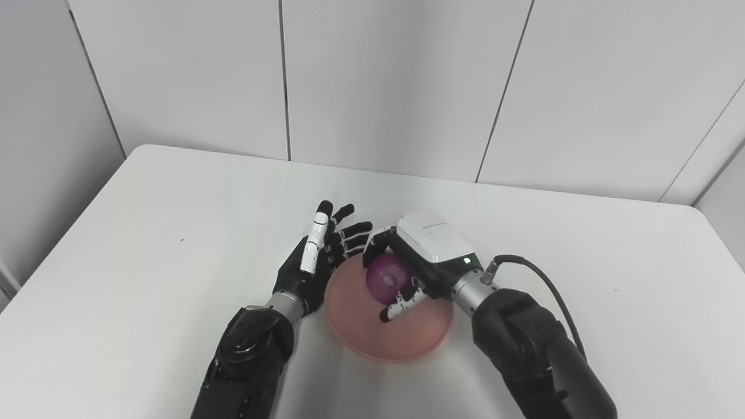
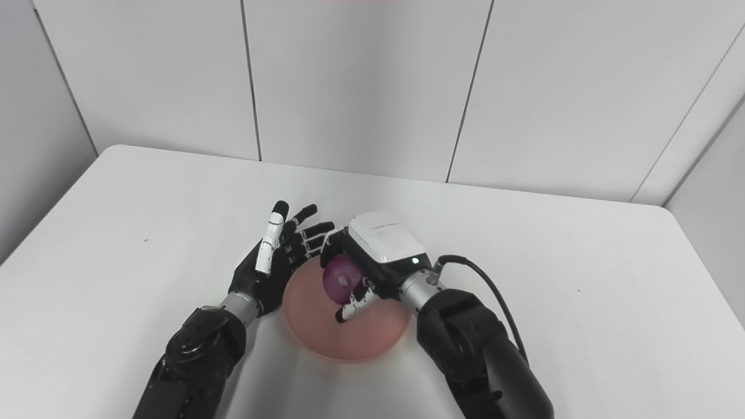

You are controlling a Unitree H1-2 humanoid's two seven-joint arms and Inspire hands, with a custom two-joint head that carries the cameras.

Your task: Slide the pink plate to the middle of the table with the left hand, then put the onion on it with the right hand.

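Near the middle of the white rectangular bench [image 1: 174, 221] lies a round, shallow pink plate [image 1: 407, 337], flat on the surface and close to the near edge. Above the plate's far half, the right hand [image 1: 416, 262] (white-backed, with black fingers) is wrapped around a round purple-red onion [image 1: 385, 278]. Its fingers [image 1: 401, 305] curl under and around the onion, holding it; the onion sits over the plate's interior. Whether the onion touches the plate surface cannot be told from either view. A black cable [image 1: 547, 285] loops from the right wrist back along the forearm.

The left hand [image 1: 317, 256] rests just beside the plate's left rim, palm turned toward the plate, with its fingers [image 1: 343, 235] extended and spread apart, holding nothing. Their tips reach toward the far-left rim, near the right hand's fingers. Contact between left hand and plate cannot be confirmed. Pale grey wall panels [image 1: 396, 81] stand behind the bench.
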